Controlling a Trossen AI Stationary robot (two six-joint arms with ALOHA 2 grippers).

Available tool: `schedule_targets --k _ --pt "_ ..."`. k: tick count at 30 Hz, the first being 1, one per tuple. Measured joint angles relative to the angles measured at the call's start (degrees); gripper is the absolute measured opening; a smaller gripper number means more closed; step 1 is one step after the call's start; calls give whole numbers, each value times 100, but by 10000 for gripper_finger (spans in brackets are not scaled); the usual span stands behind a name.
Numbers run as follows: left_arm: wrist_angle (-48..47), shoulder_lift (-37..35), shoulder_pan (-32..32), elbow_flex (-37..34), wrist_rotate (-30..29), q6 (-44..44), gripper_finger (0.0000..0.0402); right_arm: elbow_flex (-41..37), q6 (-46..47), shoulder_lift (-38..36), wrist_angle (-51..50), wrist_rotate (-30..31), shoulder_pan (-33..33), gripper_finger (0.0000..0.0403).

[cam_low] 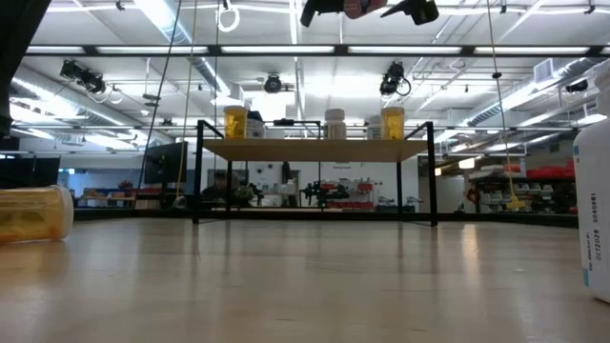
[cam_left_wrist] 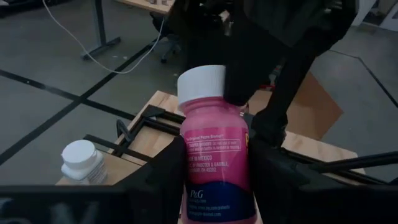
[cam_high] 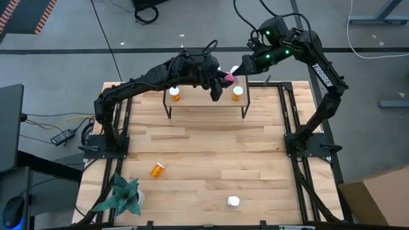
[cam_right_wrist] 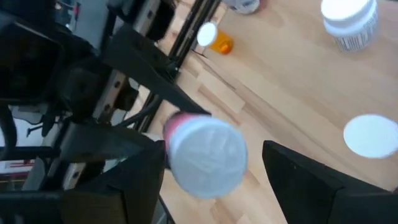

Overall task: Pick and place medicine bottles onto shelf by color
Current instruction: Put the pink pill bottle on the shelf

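Plant (cam_high: 120,195) sits at the tabletop's (cam_high: 211,160) near left corner. An orange bottle (cam_high: 157,169) lies on its side just beyond it; low view has it at the left edge (cam_low: 33,211).

The shelf (cam_high: 206,97) stands at the far middle of the tabletop. On its left end is an upright orange bottle (cam_high: 174,94), on its right end another orange one (cam_high: 237,93). Low view shows the pair (cam_low: 235,121) and (cam_low: 392,122), with a white bottle (cam_low: 335,123) between them on the board (cam_low: 315,149).

Left pincer (cam_high: 222,81) is above the shelf, between the two orange bottles, clamped on a pink white-capped bottle (cam_high: 227,77). Left wrist view: fingers (cam_left_wrist: 163,180) press both sides of the pink body (cam_left_wrist: 214,158), cap up.

Right pincer (cam_high: 238,68) is just beyond that cap, jaws spread wide and holding nothing. Right wrist view: the cap (cam_right_wrist: 206,155) sits between its fingers (cam_right_wrist: 308,183), gap visible on the one side I can see.

A white bottle (cam_high: 233,201) stands alone at the near edge, right of centre.
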Motion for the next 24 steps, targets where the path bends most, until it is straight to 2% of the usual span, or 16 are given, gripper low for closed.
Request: schedule_targets --k 5,12,15,18,24 --pt "4 0 -66 0 0 0 160 0 -8 -1 196 -20 0 258" --pt "-9 -8 -24 0 41 19 157 0 -4 -1 194 -215 22 197" --pt "-24 -9 -7 0 61 20 160 0 47 -1 163 -231 22 184" --pt "-26 -9 -2 0 69 28 163 0 70 -1 110 -251 22 192" --pt "-21 -9 18 7 -74 36 156 0 -23 -3 -143 -437 37 237"
